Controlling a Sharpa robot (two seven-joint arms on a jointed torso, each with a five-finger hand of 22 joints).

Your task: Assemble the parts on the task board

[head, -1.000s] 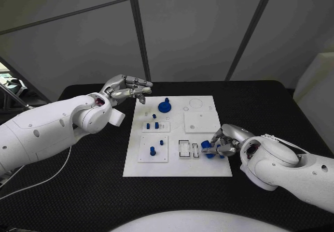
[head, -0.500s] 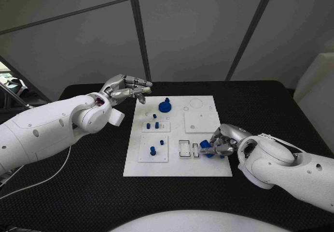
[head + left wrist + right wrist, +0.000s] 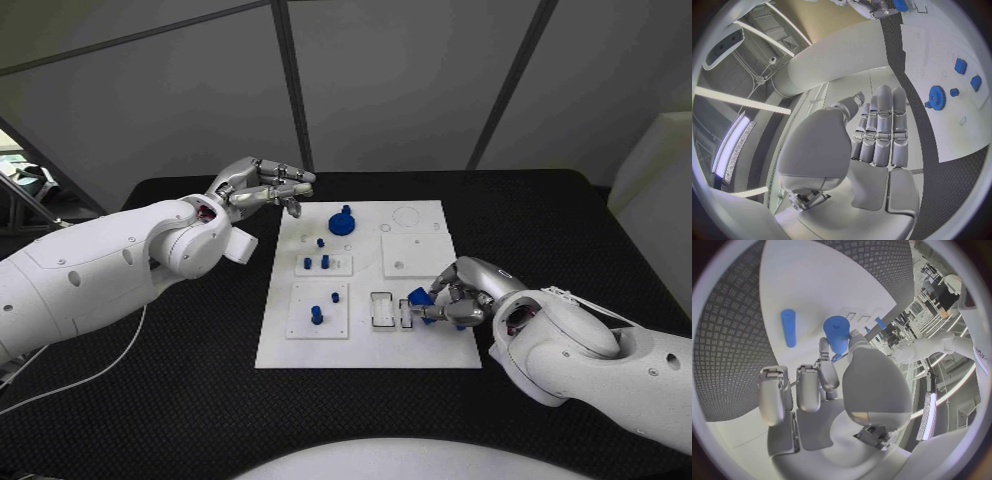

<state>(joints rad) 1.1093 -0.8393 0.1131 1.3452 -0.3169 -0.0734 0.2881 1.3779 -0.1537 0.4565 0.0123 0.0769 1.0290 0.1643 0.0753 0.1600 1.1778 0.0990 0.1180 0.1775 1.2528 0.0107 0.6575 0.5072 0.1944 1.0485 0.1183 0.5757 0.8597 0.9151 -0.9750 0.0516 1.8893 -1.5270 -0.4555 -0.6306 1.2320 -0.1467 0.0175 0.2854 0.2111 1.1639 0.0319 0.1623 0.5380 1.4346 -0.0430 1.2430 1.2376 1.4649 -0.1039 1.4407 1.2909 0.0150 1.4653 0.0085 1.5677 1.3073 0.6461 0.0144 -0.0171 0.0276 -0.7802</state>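
Head view: your right hand (image 3: 459,297) is pinching a smooth blue cylinder (image 3: 420,297) above the white board (image 3: 433,352); left hand (image 3: 264,185) fingers are curling empty.

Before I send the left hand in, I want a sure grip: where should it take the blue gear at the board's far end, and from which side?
Probably its toothed rim, from straight above, with fingers on opposite sides. The gear lies flat on the board, so a sideways approach would find little to hold.

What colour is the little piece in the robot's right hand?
Blue. The part held by the right hand shows best in the right wrist view.
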